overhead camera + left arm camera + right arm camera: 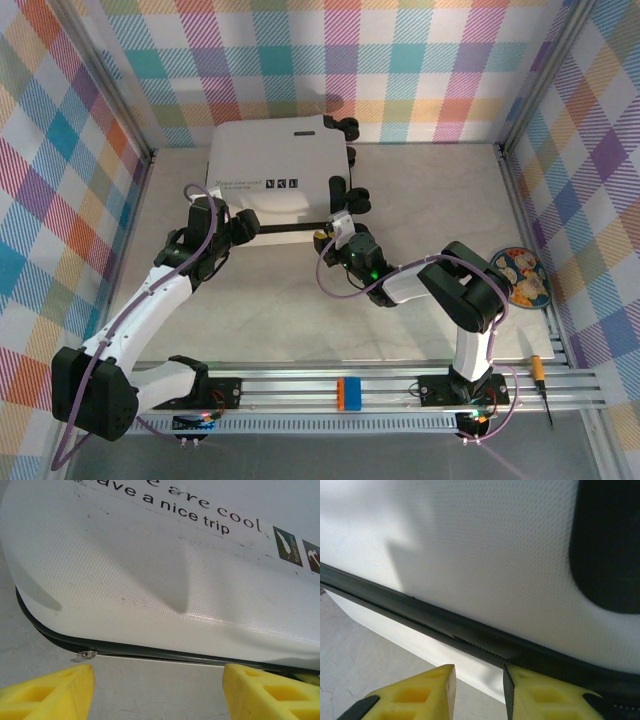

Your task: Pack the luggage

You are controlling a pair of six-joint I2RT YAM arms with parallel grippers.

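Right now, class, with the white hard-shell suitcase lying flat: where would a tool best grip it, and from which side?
Probably the small metal zipper pull on the dark seam along the white hard-shell suitcase's near edge. Come in low from the near side: the broad smooth shell offers no purchase, while the pull juts from the seam ahead of the left tool.

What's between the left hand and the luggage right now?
Only bare table, in the left wrist view: the open left hand sits just short of the luggage, a zipper pull at its seam.
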